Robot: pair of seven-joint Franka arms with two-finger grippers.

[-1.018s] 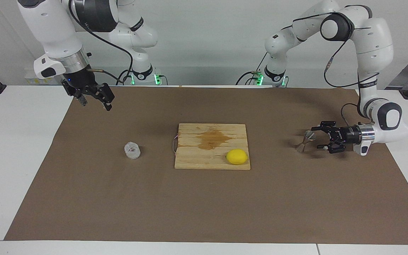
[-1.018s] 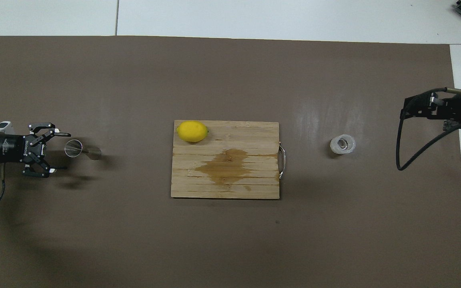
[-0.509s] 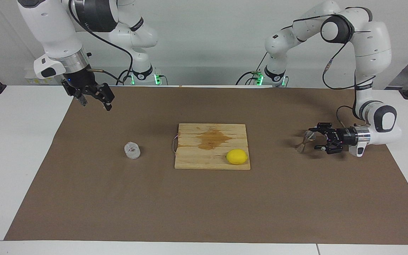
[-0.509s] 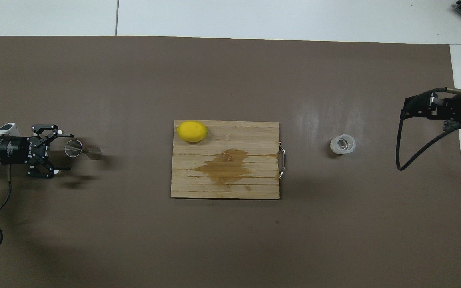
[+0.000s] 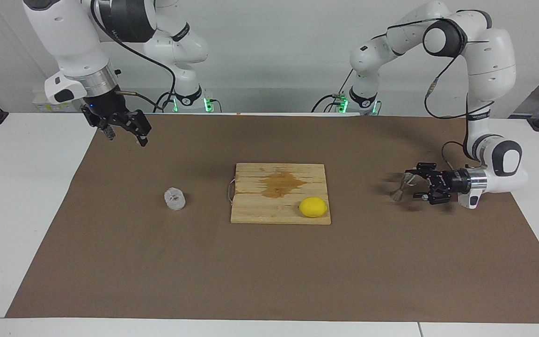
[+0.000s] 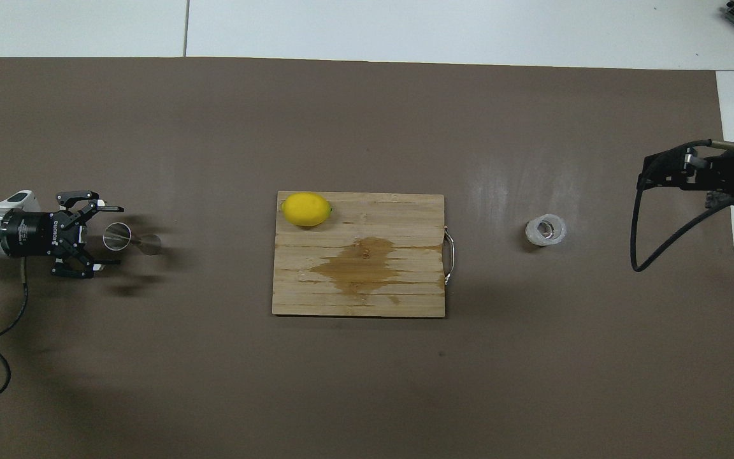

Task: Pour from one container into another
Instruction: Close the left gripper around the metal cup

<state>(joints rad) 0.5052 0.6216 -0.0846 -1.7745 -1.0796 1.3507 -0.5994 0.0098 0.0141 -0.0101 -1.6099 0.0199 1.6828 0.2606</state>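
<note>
nothing has been poured yet. the steel jigger (image 5: 399,187) stands on the brown mat just in front of the left gripper (image 5: 414,186), whose jaws are spread and empty. the clear textured cup (image 5: 174,198) sits untouched, well below and apart from the right gripper (image 5: 124,132), which is held open aloft.

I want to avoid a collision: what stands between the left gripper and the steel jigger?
Nothing visible: the open left gripper faces the steel jigger directly over bare mat, apparently not touching it.
</note>
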